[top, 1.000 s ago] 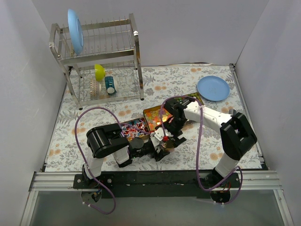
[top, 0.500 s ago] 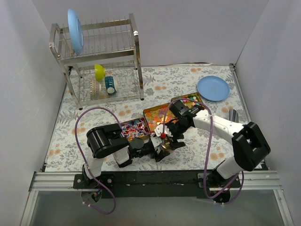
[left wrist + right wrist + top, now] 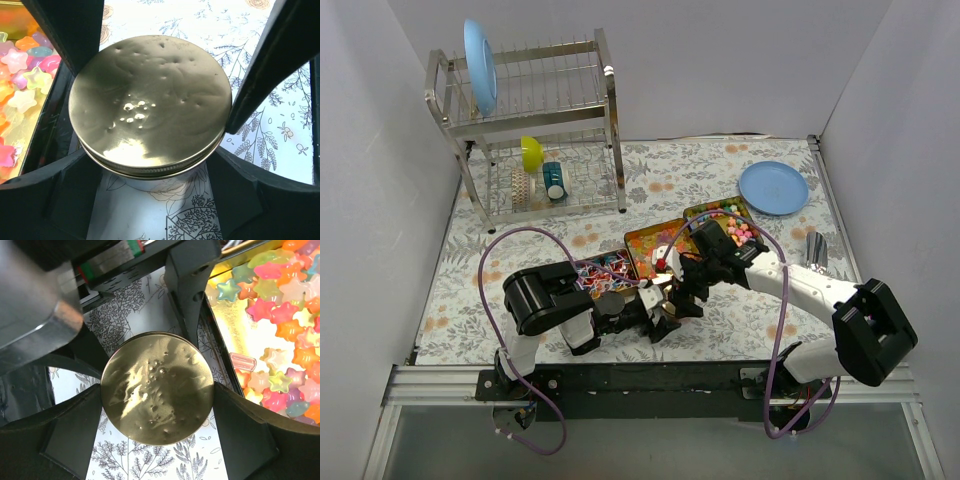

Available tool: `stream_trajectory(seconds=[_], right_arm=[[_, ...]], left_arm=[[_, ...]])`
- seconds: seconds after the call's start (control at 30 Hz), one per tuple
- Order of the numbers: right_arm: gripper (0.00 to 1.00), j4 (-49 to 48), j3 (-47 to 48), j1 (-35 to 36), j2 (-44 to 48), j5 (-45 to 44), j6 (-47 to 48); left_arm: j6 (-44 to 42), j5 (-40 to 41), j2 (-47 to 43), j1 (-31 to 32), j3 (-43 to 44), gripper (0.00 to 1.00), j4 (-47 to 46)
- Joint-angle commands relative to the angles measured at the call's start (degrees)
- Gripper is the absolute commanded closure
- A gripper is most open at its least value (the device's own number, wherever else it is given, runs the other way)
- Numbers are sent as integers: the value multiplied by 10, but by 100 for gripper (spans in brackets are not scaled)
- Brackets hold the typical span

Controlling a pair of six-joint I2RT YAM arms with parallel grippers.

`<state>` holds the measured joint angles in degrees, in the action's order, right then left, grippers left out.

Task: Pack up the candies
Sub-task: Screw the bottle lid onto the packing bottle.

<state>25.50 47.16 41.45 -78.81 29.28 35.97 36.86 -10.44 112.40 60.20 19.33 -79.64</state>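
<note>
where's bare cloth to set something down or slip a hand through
Free: front left, between the left arm and the wall; back middle, between the dish rack and the blue plate. Crowded: the centre, where trays of candies, jar, left gripper and right gripper meet.

Bright overhead light; glare spots on the lid (dimpled metal), a soft shadow across it; candies partly washed out.
</note>
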Motion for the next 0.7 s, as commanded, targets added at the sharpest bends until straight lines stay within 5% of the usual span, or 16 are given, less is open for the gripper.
stream_trajectory(seconds=[0.0,0.07,0.17,0.5,0.67], right_arm=[[48,-33,-29,11,-28,-17,-150],[40,-34,-29,11,-28,-15,-150],[2,-13,-16,10,-28,-4,-133],[2,175,72,-37,45,-41,-62],[2,262,115,-102,48,34,61]], left_arm=[[-14,14,21,4,-12,100,82],[-14,14,19,4,-12,100,84],[-14,21,20,4,-11,100,89],[-15,24,20,4,-11,100,88],[-16,24,22,4,-11,100,84]])
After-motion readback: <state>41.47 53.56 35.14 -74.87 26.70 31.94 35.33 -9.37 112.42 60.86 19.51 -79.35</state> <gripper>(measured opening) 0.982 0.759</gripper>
